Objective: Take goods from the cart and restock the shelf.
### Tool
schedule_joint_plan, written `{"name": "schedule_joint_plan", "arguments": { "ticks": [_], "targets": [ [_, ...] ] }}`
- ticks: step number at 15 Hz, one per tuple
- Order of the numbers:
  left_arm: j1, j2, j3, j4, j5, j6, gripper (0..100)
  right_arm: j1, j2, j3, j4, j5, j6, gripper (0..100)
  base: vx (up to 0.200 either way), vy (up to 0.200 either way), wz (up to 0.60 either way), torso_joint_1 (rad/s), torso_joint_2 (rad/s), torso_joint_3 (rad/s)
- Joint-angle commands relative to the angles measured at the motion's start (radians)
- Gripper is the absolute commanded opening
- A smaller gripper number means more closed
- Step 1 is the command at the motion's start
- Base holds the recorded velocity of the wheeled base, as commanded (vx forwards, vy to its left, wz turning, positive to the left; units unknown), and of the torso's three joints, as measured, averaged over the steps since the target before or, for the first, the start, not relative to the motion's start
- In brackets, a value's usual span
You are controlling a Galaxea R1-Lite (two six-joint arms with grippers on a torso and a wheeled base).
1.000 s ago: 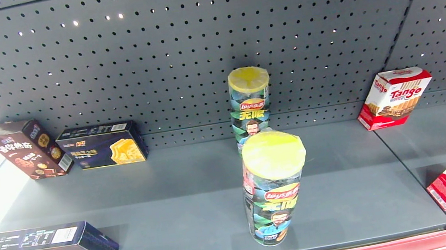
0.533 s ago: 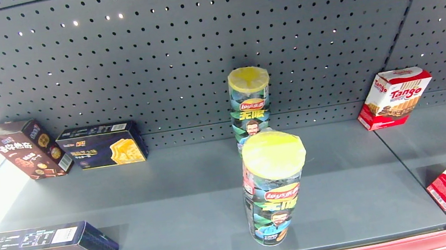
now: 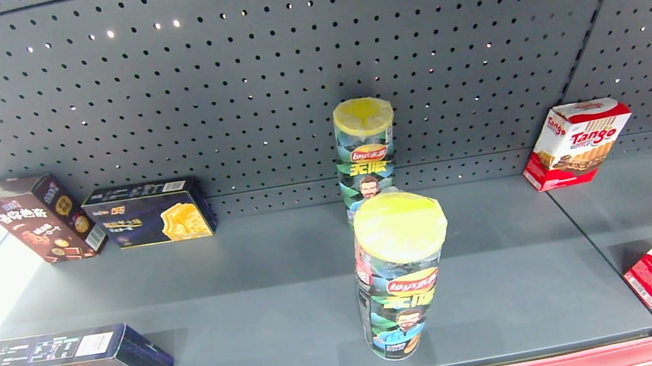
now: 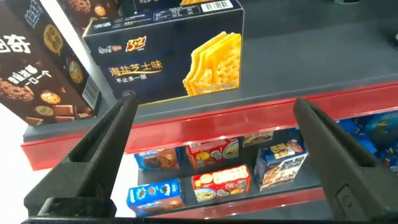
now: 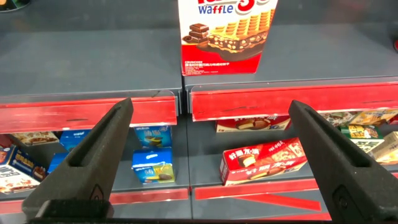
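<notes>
Our left gripper [image 4: 214, 102] has its fingers spread wide with nothing between them, facing the red front strip [image 4: 205, 124] of the shelf [image 3: 252, 295]. Our right gripper [image 5: 211, 104] is equally spread and empty before that strip. On the shelf we see the front chip can [image 3: 399, 275] upright near the front edge, long axis vertical and yellow lid up. The rear chip can [image 3: 366, 152] stands the same way directly behind it, close to the perforated back panel [image 3: 260, 77]. At front left a dark blue cracker box [image 3: 71, 365] stands on its long narrow side, its long axis running along the shelf edge. A wafer box [image 3: 575, 141] stands tilted at the back right.
</notes>
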State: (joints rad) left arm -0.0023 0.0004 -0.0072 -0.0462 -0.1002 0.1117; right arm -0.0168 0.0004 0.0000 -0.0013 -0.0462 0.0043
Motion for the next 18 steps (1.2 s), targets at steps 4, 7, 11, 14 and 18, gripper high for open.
{"name": "schedule_joint_plan", "arguments": {
  "ticks": [4, 7, 11, 14, 18],
  "targets": [
    [-0.001, 0.000, 0.000, 0.000, 0.071, 0.020, 100, 0.000, 0.000, 0.000, 0.000, 0.000, 0.000, 100, 0.000, 0.000, 0.00, 0.000, 0.00, 0.000],
    [-0.001, 0.000, 0.000, 0.074, 0.037, -0.037, 100, 0.000, 0.000, 0.000, 0.000, 0.000, 0.000, 100, 0.000, 0.000, 0.00, 0.000, 0.00, 0.000],
    [0.001, 0.000, 0.006, 0.049, 0.036, -0.044, 100, 0.000, 0.000, 0.000, 0.000, 0.000, 0.000, 100, 0.000, 0.000, 0.00, 0.000, 0.00, 0.000],
    [0.001, 0.000, 0.007, 0.049, 0.048, -0.052, 100, 0.000, 0.000, 0.000, 0.000, 0.000, 0.000, 100, 0.000, 0.000, 0.00, 0.000, 0.00, 0.000],
    [0.001, 0.000, 0.007, 0.049, 0.045, -0.040, 100, 0.000, 0.000, 0.000, 0.000, 0.000, 0.000, 100, 0.000, 0.000, 0.00, 0.000, 0.00, 0.000]
  ]
}}
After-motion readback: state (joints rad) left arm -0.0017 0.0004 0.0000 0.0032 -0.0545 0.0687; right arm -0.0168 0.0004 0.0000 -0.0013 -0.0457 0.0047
